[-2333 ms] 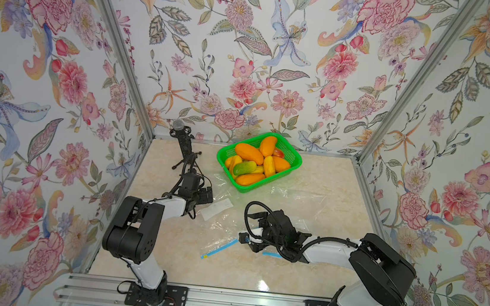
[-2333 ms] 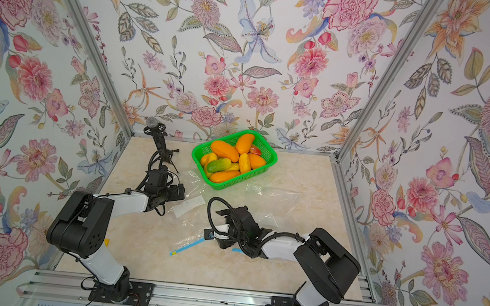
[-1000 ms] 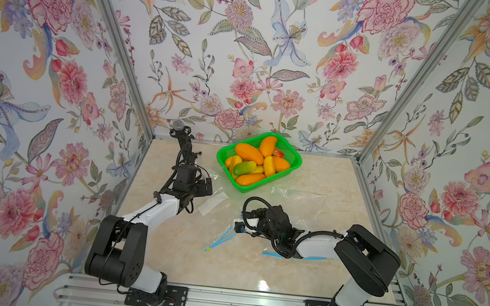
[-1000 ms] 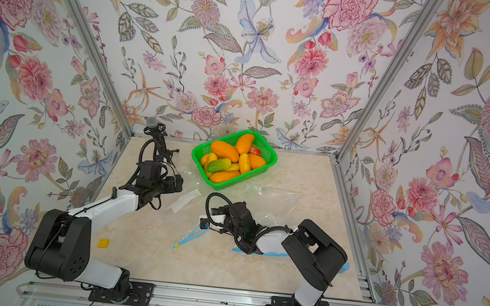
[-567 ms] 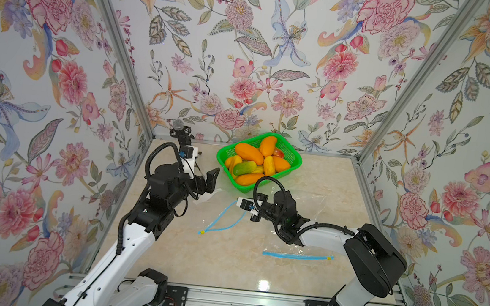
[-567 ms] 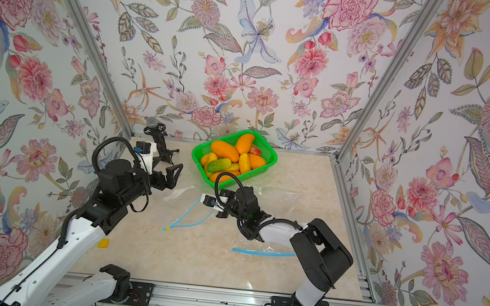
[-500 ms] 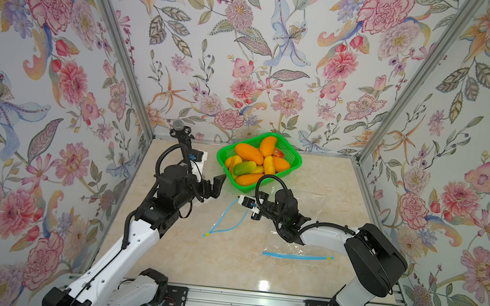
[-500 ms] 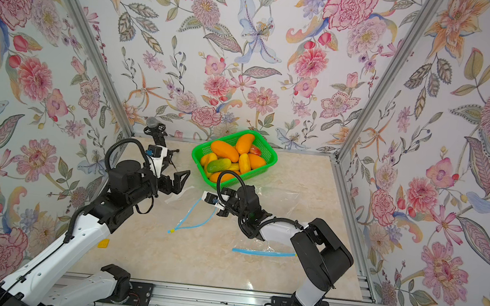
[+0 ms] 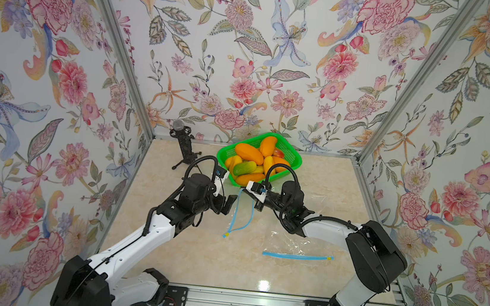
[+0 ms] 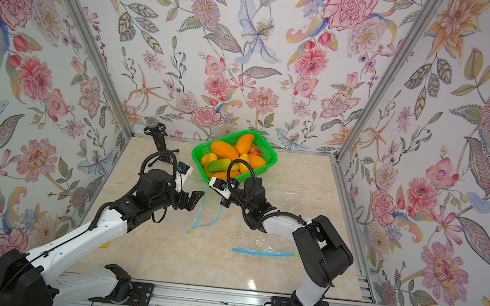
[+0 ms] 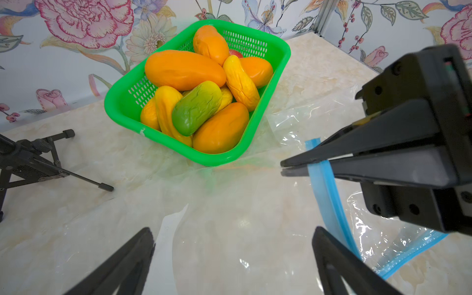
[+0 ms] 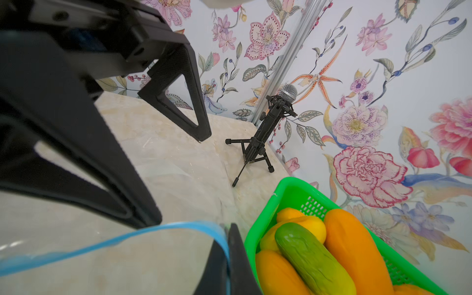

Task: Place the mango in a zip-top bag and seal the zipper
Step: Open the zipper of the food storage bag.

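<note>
Blue zipper trim marks the zip-top bag [image 11: 327, 194], which a couple of seconds ago lay flat on the surface [image 9: 195, 257] and now hangs in the air just in front of the green basket [image 11: 217, 158]. The right fingers [image 11: 370, 150] are pressed together on that trim, though they were open a couple of seconds ago. The left arm, folded low beside the surface back then, has risen and reached in; its left fingers [image 11: 127, 260] stand spread wide, just beside the hanging trim. Every mango [image 11: 184, 70] is in the basket, piled with a green one [image 11: 196, 107] on top, and none is in a bag. In both top views the clear film of the held bag barely shows: only two blue strands running down to a yellowish end can be traced. Whether the nearer left finger touches the trim or the film I cannot tell. In the right wrist view the right fingers are cut off at the picture's edge, and the left arm fills much of the picture. A second bag [image 9: 290, 242] lies flat near the right arm, its zipper straight. The basket's rim sits close behind both pairs of fingers. A microphone [image 9: 178, 124] on its small tripod stands apart in the rear corner on the left arm's side. Bare surface lies open between the hanging bag and the front rail.
</note>
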### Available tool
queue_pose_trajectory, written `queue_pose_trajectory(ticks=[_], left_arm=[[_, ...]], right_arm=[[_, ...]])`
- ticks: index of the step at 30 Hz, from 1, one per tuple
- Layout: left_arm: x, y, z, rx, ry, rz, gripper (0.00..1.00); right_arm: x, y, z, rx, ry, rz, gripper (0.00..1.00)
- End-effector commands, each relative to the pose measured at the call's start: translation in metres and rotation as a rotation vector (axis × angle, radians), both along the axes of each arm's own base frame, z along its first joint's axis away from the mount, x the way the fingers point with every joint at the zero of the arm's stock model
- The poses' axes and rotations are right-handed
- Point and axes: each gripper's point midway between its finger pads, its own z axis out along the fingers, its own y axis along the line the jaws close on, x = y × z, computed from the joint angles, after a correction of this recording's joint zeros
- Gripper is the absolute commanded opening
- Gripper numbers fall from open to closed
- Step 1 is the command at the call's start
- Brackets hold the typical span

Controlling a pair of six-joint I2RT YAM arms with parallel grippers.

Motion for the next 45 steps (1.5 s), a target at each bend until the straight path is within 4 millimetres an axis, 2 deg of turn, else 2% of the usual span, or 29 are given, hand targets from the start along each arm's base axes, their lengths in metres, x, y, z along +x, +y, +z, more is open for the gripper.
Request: queue_pose_trajectory(ticks=[1, 7, 10, 15, 19, 21, 23, 25, 27, 31, 33, 34, 37, 39, 40, 41, 42, 43, 45], left_arm=[[0.006, -0.005, 0.006, 0.018, -0.033, -0.002, 0.98], [-0.002, -0.016, 0.029, -0.083, -0.086, -0.058, 0.99], [-0.008, -0.024, 0.034, -0.136, -0.095, -0.101, 0.99], [-0.006, -0.029, 0.012, -0.118, -0.036, -0.116, 0.99], [0.002, -0.030, 0.002, -0.087, -0.013, -0.100, 0.97], [0.009, -0.024, -0.005, -0.045, -0.002, -0.062, 0.85], [0.013, -0.020, -0.007, -0.027, -0.009, -0.034, 0.63], [0.016, -0.016, -0.004, -0.032, -0.022, -0.002, 0.46], [0.019, -0.010, 0.000, -0.039, -0.039, 0.034, 0.38], [0.025, -0.001, 0.005, -0.052, -0.054, 0.102, 0.20], [0.030, 0.008, 0.003, -0.051, -0.047, 0.155, 0.11], [0.033, 0.014, 0.001, -0.050, -0.038, 0.188, 0.05], [0.040, 0.032, -0.006, -0.074, -0.004, 0.269, 0.00], [0.042, 0.043, -0.010, -0.104, 0.015, 0.317, 0.00], [0.042, 0.046, -0.011, -0.118, 0.020, 0.329, 0.00], [0.042, 0.050, -0.011, -0.130, 0.021, 0.352, 0.00], [0.042, 0.053, -0.012, -0.143, 0.023, 0.370, 0.00], [0.042, 0.054, -0.012, -0.161, 0.022, 0.377, 0.01], [0.043, 0.058, -0.009, -0.199, 0.025, 0.407, 0.01]], right_arm=[[0.005, 0.006, 0.004, 0.002, 0.025, 0.015, 0.00], [0.014, 0.010, -0.001, -0.018, 0.040, -0.005, 0.00], [0.019, 0.011, -0.001, -0.021, 0.051, -0.026, 0.00], [0.023, 0.013, 0.004, -0.011, 0.063, -0.050, 0.00], [0.023, 0.020, 0.004, -0.044, 0.061, -0.068, 0.00], [0.019, 0.021, 0.008, -0.028, 0.061, -0.051, 0.00], [0.019, 0.019, 0.013, 0.003, 0.077, -0.052, 0.01], [0.020, 0.017, 0.013, 0.006, 0.089, -0.059, 0.03], [0.021, 0.017, 0.015, 0.012, 0.106, -0.064, 0.05], [0.018, 0.018, 0.031, 0.068, 0.171, -0.044, 0.17], [0.011, 0.019, 0.045, 0.108, 0.197, -0.005, 0.32], [0.005, 0.018, 0.057, 0.149, 0.221, 0.022, 0.43], [-0.015, 0.007, 0.092, 0.280, 0.244, 0.118, 0.54], [-0.016, -0.011, 0.114, 0.419, 0.303, 0.121, 0.77], [-0.002, -0.027, 0.124, 0.505, 0.346, 0.077, 0.85], [0.011, -0.040, 0.127, 0.585, 0.439, 0.036, 0.87], [0.035, -0.056, 0.126, 0.683, 0.570, -0.029, 0.90], [0.052, -0.063, 0.118, 0.736, 0.693, -0.065, 0.91], [0.090, -0.073, 0.090, 0.789, 0.935, -0.151, 0.82]])
